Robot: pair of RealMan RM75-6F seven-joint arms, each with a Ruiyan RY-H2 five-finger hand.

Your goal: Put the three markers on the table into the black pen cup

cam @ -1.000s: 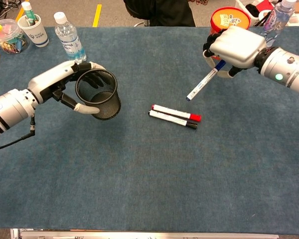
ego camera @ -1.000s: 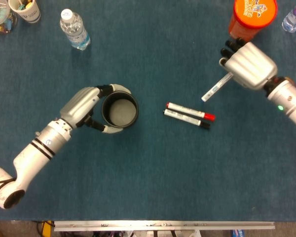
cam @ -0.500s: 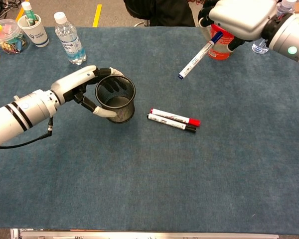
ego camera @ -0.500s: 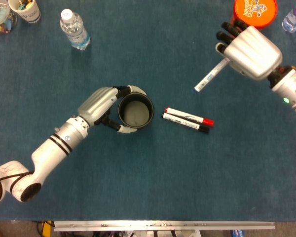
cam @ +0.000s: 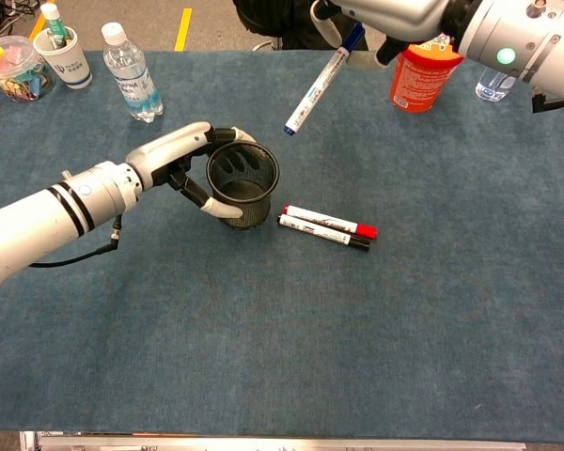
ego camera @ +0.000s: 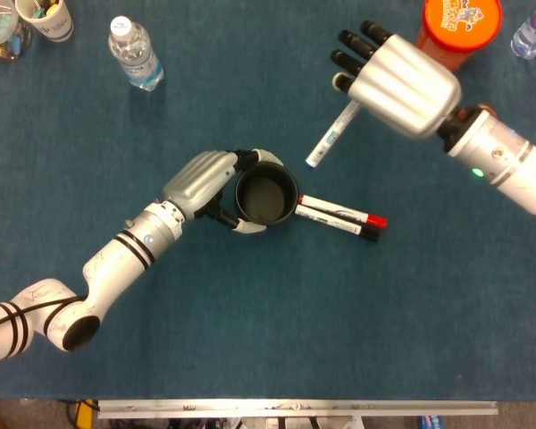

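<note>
I am gripping the black pen cup (cam: 242, 184) with my left hand (cam: 183, 158), while my right hand (ego camera: 395, 73) is pinching the blue marker (cam: 315, 84) aloft (two others are lying beside the cup); next, lining its tip over the opening.

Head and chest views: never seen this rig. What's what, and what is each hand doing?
It is a two-armed robot with five-finger hands at a blue table. The head view looks straight down; the chest view looks from the robot's front, lower and angled. The left hand grips the black pen cup, which stands upright. The right hand holds a blue marker in the air, tip angled down toward the cup. A red-capped marker and a black-capped marker lie side by side right of the cup. At the table's far edge stand a water bottle and an orange canister.
</note>
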